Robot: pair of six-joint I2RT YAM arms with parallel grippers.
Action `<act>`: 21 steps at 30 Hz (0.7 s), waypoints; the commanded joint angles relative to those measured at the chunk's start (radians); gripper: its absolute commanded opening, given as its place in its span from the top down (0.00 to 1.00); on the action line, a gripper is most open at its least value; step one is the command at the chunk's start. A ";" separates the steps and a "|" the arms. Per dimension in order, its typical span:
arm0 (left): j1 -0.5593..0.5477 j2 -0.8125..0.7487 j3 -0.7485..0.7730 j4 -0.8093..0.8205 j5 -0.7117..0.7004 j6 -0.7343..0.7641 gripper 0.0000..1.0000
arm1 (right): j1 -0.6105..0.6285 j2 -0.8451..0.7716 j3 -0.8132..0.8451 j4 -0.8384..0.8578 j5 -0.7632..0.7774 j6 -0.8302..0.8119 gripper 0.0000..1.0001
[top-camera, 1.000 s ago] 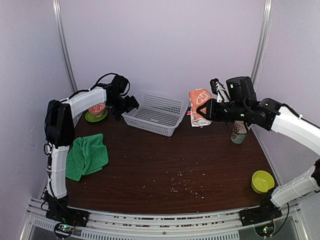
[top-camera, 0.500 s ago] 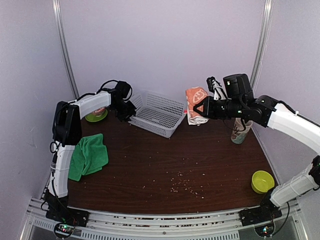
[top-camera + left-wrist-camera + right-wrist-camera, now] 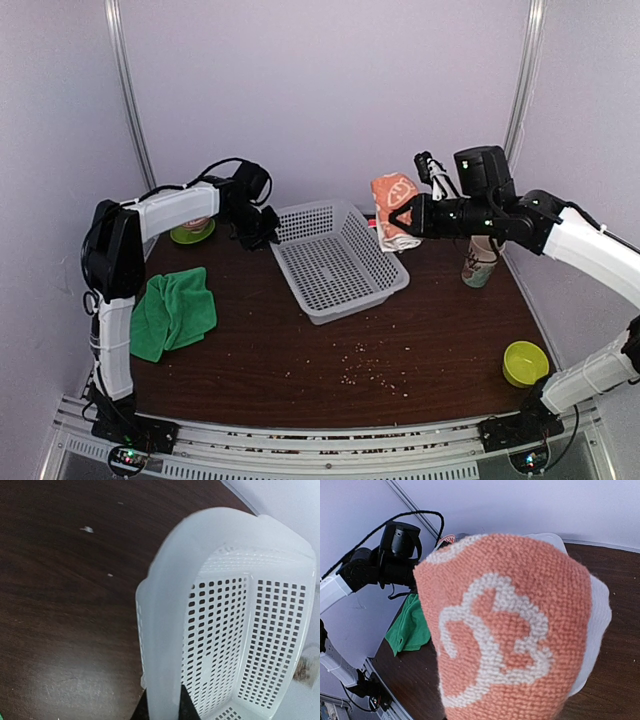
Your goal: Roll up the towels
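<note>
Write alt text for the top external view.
The right hand holds a small orange towel with white prints above the dark table; the left hand grips the rim of a white perforated plastic basket. A plain green towel lies crumpled at left.

The left arm [image 3: 160, 208] stands upright from its base at the near left corner of the table [image 3: 300, 350]. It bends at a high elbow over the left edge, and its forearm reaches right across the far left part. The left gripper [image 3: 262, 228] points down, jaws pinched on the rim of a basket [image 3: 340, 265]. The right arm [image 3: 590, 250] climbs along the right edge and stretches level to the left. The right gripper [image 3: 402, 214] is clamped on the orange towel [image 3: 393, 195], holding it in the air.
</note>
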 commanded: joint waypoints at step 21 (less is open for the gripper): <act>-0.125 0.107 0.099 -0.136 0.297 0.767 1.00 | 0.084 0.422 0.201 -0.301 0.068 -0.465 1.00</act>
